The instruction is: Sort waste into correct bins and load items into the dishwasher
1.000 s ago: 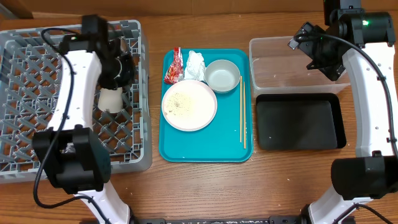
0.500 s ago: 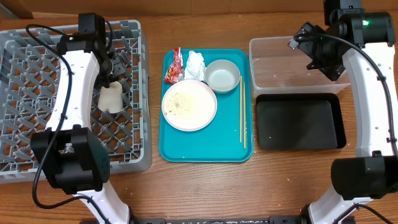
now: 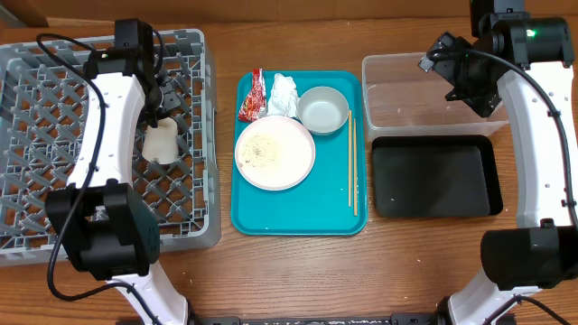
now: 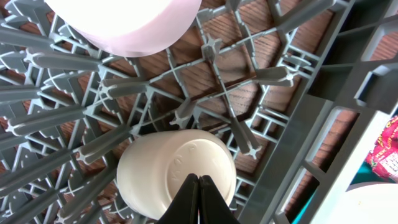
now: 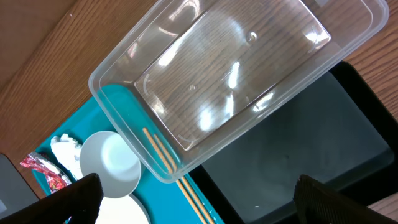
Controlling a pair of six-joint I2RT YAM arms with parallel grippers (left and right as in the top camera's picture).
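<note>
Two dishes are in the dish rack [image 3: 45, 208], a pinkish bowl [image 4: 124, 18] and a cup [image 4: 177, 171]. The teal tray [image 3: 298, 212] lies to the right of it, between your arms. The clear tub [image 3: 415, 99] sits under your right gripper [image 5: 199, 196], which is spread wide and empty. The plate [image 3: 275, 152] of grains is nearer your left arm, to its right. Your left gripper [image 4: 198, 186] is pinched closed on nothing, just above the cup. Since a second ago that arm has moved to the left; the right hasn't moved.

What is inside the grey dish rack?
A small white cup and a pinkish bowl beside it. In the overhead view the left arm hides part of the rack.
</note>
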